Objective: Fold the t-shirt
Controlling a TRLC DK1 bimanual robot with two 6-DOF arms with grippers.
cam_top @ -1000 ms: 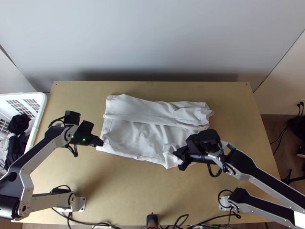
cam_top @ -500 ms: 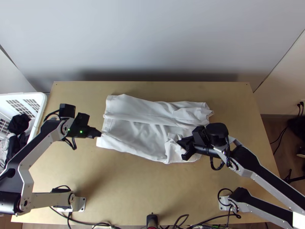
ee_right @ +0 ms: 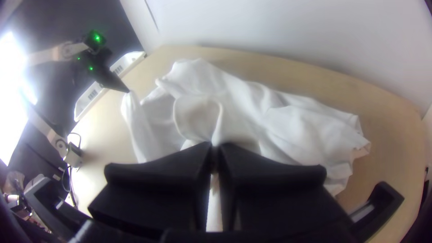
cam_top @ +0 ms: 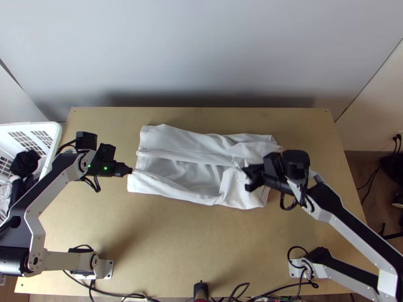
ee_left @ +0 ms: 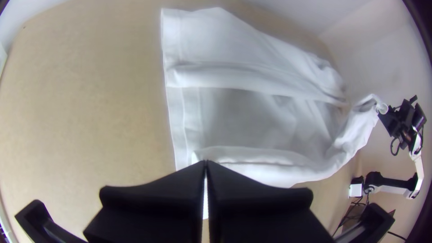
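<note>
At nine o'clock on the shirt [cam_top: 186, 173], the left claw [cam_top: 131, 171] pinches its edge; the shirt lies partly folded, rumpled, mid-table [cam_top: 166, 241]; toward four o'clock, the right claw [cam_top: 247, 178] seems to pinch a bunched, lifted part.

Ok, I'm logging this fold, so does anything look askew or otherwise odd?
Nothing alarming. The shirt is a little askew: its far fold slants, and the end by the right gripper is crumpled. The near side sags between that and the left gripper, which seems normal for cloth held at two points.
</note>
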